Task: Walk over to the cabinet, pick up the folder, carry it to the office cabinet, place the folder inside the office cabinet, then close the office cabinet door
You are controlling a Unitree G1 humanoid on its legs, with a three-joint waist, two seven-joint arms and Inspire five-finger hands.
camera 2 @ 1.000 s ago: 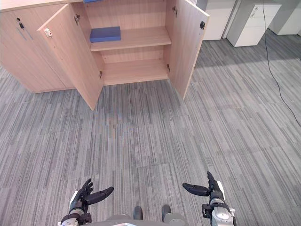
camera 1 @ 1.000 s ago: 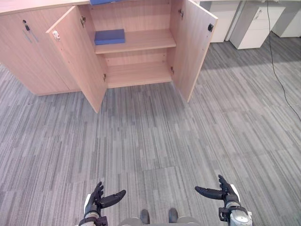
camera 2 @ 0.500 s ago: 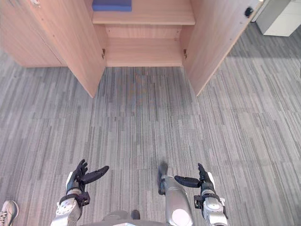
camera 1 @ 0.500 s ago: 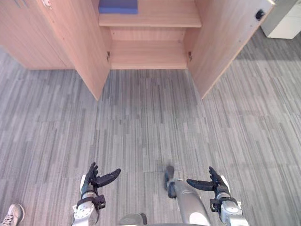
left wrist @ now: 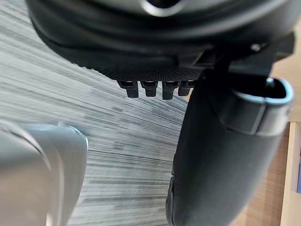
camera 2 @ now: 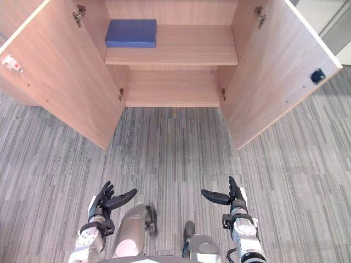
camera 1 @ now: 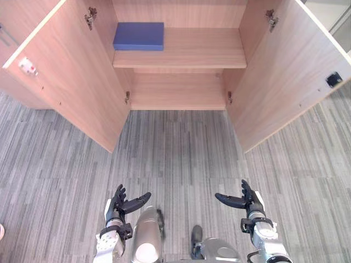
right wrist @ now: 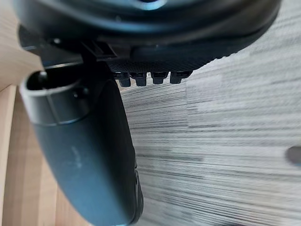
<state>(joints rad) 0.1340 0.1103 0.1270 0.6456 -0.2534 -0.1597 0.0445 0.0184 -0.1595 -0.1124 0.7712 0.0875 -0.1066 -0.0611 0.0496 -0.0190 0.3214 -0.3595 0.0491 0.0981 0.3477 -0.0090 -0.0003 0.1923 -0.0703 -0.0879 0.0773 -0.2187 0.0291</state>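
Folder (camera 1: 138, 36) on cabinet (camera 1: 186, 52) shelf, doors (camera 1: 71, 76) wide — carpet (camera 1: 175, 148) between; left hand (camera 1: 119, 207), right hand (camera 1: 248, 204) apparently relaxed, empty.

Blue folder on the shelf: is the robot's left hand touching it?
Apart. In the left eye view the folder lies on the upper shelf, while the left hand hangs open over the carpet.

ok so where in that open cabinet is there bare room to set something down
The upper shelf is bare from the blue folder across to the right wall. The lower shelf is bare wall to wall. The gap between the left door and right door is open. Crowded only at the upper shelf's left end, where the folder lies.
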